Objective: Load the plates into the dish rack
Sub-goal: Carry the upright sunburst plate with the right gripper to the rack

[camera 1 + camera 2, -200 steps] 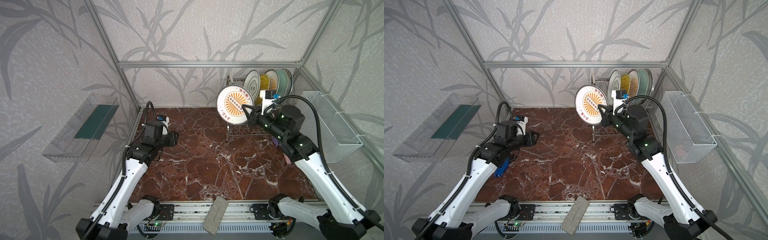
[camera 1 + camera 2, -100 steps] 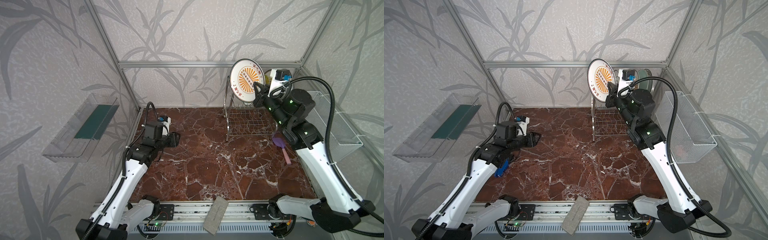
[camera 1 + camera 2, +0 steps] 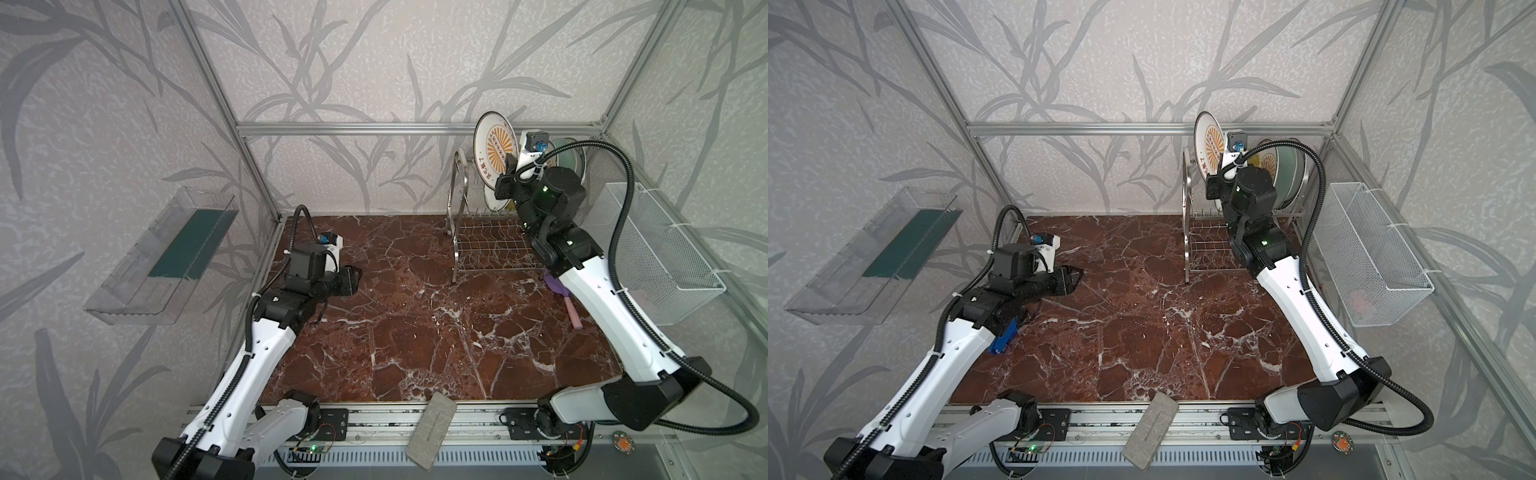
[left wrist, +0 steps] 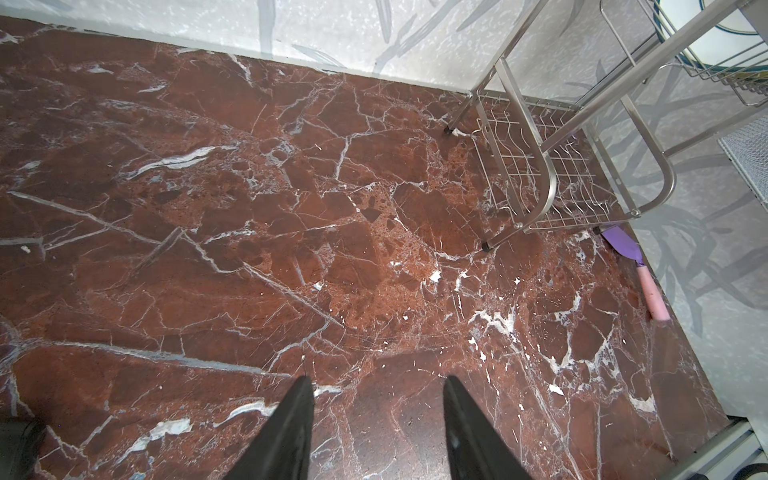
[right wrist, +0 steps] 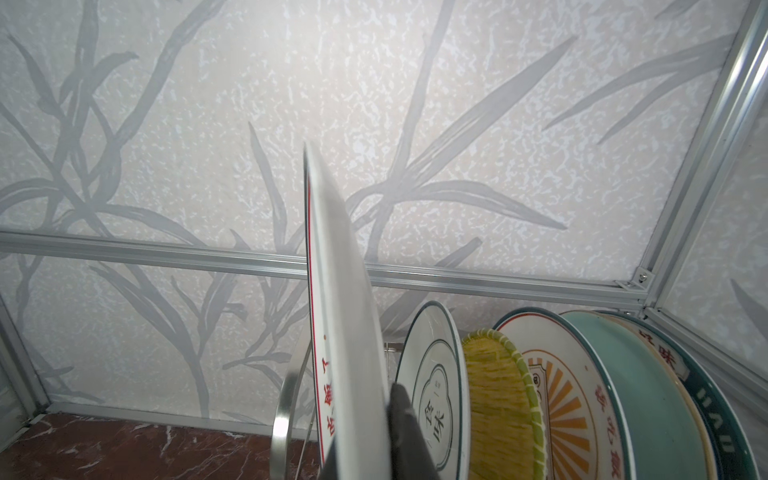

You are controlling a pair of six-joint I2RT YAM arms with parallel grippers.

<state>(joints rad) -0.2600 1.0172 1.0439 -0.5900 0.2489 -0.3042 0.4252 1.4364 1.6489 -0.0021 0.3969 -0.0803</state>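
Observation:
My right gripper point(image 3: 504, 185) point(image 3: 1212, 189) point(image 5: 365, 415) is shut on the lower rim of a white plate with an orange sunburst point(image 3: 494, 151) point(image 3: 1207, 143) point(image 5: 338, 324). That plate stands upright, edge-on, over the left end of the dish rack's point(image 3: 457, 199) point(image 3: 1187, 199) point(image 4: 544, 178) point(image 5: 286, 411) top tier. In the right wrist view several plates stand in the slots beside it: a white ringed one point(image 5: 432, 382), a yellow one point(image 5: 494, 395), a sunburst one point(image 5: 557, 399) and a mint one point(image 5: 615, 395). My left gripper point(image 3: 355, 280) point(image 3: 1077, 278) point(image 4: 378, 382) hangs open and empty over the marble at the left.
A purple spatula with a pink handle point(image 3: 565, 299) point(image 4: 640, 270) lies right of the rack's feet. A white mesh basket point(image 3: 660, 257) point(image 3: 1370, 249) hangs on the right wall, a clear tray point(image 3: 162, 253) on the left. A blue object point(image 3: 1003, 338) lies under my left arm.
My right arm has lifted the sunburst plate from in front of the rack up to its top tier and turned it edge-on. The left arm has barely moved.

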